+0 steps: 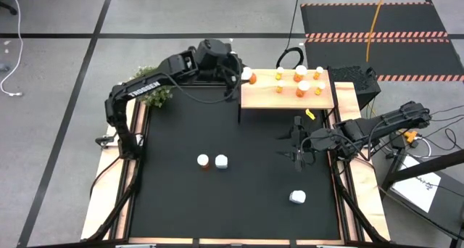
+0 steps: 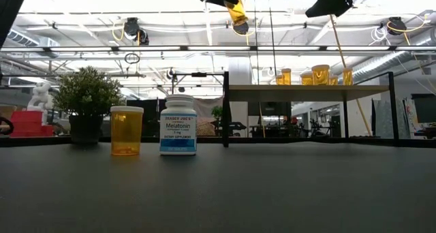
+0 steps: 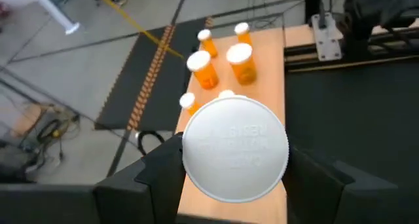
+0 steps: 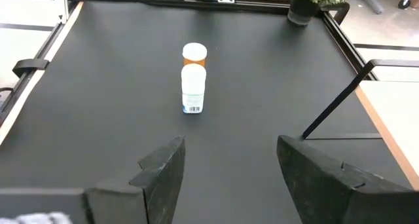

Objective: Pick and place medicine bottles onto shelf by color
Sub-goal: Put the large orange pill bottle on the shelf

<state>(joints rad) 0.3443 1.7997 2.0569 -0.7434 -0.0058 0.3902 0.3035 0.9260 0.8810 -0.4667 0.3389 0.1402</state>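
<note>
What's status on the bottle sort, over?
Left gripper shut on orange bottle, at shelf's left end. Right gripper empty, jaws open, over mat. Six orange bottles shelved; three bottles left on mat. Path clear.

Your left gripper [image 1: 245, 77] is raised, fingers clamped on a load; right gripper [image 1: 296, 151] hovers, fingers apart.

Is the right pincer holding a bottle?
No: the right pincer stands open with nothing in it above the mat, as its wrist view shows.
</note>
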